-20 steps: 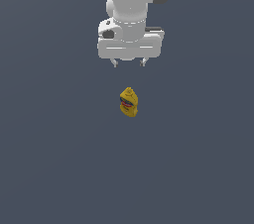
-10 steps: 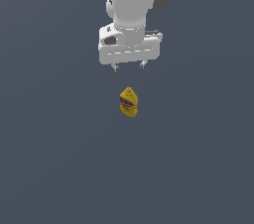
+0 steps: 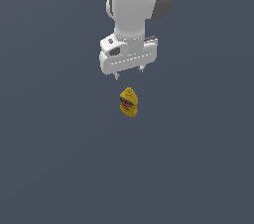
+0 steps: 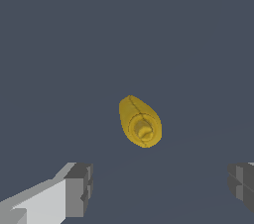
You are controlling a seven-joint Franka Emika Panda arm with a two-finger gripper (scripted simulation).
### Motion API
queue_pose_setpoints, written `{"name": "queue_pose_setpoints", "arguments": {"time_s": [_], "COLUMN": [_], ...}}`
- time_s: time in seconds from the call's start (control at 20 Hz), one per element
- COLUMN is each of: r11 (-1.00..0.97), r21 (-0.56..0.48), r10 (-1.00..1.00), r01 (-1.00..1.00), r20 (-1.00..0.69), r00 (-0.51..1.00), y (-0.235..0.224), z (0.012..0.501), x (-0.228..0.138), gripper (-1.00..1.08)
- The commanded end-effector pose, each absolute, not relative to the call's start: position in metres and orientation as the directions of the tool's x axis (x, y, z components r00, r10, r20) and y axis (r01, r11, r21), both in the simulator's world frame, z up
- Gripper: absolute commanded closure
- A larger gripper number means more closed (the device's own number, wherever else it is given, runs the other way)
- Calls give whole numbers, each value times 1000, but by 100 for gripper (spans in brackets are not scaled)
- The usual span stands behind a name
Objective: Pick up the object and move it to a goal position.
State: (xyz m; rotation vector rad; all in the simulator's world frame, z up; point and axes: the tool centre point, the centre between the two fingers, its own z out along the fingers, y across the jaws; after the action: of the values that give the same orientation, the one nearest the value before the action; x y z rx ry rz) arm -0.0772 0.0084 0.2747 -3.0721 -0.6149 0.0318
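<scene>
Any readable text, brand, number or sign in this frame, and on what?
None can be read.
Yellow mustard-style bottle: it carries a red and dark label band, but any lettering on it is too small and blurred to make out; the wrist view shows only its cap end.
Gripper and arm: no markings visible.

place: simulator render | cue: flat featureless grey floor (image 3: 49, 168)

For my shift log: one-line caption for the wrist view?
Open gripper above the small yellow bottle, seen cap-on, standing on the plain grey floor, not yet grasped.
</scene>
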Motion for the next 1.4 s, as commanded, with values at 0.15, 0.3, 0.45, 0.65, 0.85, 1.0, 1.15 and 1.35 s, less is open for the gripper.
{"name": "queue_pose_setpoints", "arguments": {"time_s": [0.15, 0.3, 0.45, 0.65, 0.85, 1.0, 1.15, 1.35], "r11": [-858, -816, -769, -712, -666, -640, -623, -615], "r21": [-10, -9, -7, -4, -2, -1, 0, 0], "r10": [513, 578, 639, 702, 746, 768, 782, 788], "r01": [513, 578, 639, 702, 746, 768, 782, 788], "r20": [-12, -9, -6, -3, -2, -1, 0, 0], "r00": [858, 816, 769, 712, 666, 640, 623, 615], "y": [8, 9, 9, 9, 9, 9, 9, 9], "z": [259, 251, 243, 234, 227, 224, 222, 220], "x": [-76, -76, -75, -75, -75, -75, -76, -76], "gripper": [-92, -92, -92, -92, -92, -92, -92, -92]}}
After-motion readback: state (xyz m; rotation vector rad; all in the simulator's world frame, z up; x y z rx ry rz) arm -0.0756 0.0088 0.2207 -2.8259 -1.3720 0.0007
